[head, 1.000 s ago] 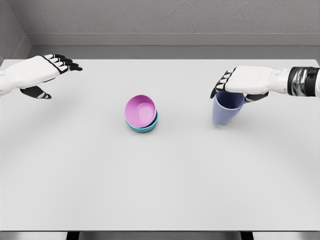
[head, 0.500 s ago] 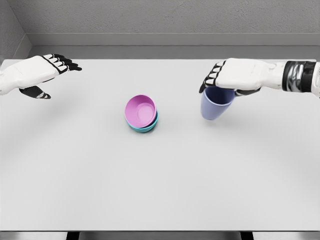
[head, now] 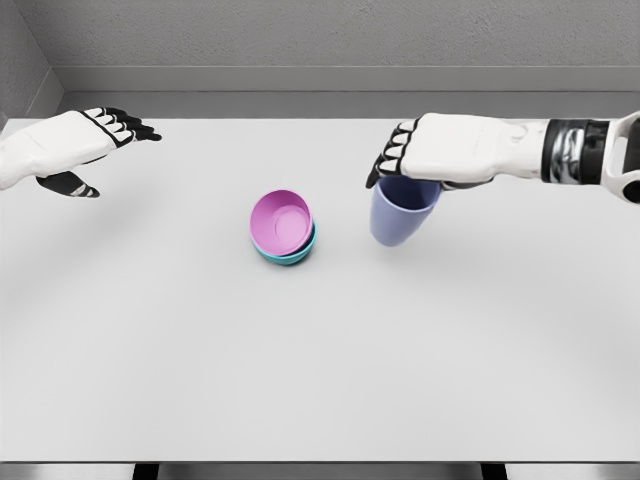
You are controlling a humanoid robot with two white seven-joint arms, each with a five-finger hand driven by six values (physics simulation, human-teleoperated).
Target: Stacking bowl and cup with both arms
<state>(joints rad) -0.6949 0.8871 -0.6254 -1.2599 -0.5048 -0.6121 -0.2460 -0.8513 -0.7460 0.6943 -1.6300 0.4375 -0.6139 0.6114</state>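
Here, the scene from the head view at one instant — labels keyed to the parts shown.

Cup: a periwinkle-blue, smooth-walled plastic tumbler (head: 400,213), tapering toward its base, hangs upright-to-slightly-tilted above the table, just right of the bowls and apart from them.

Right hand: the white five-finger hand with black fingertips (head: 425,160) comes in from the right and is closed over the cup's rim from above; the fingers (head: 388,163) curl down past the far edge of the mouth.

Left hand: the matching white hand (head: 75,140) hovers at the far left over the table, fingers extended and relaxed, holding nothing.

Bowls: a pink shallow plastic bowl (head: 281,221) sits nested in a teal plastic bowl (head: 297,253), of which only a crescent of rim shows; the pair rests near the table's middle.

Handling, judged: the cup looks light, stiff and slick — a rim grip from above probably carries it well, though a smooth wall could slip or swing if the hand tips.

Placement, judged: the pink bowl's cavity is broad and shallow, so the cup's narrow base should seat there, yet a tilted release might topple it.

Table: a plain pale-grey flat tabletop (head: 320,370) offers wide open room on every side of the bowls.

Edges: the rear edge meets a grey wall behind both hands; the front edge lies well away from the work.
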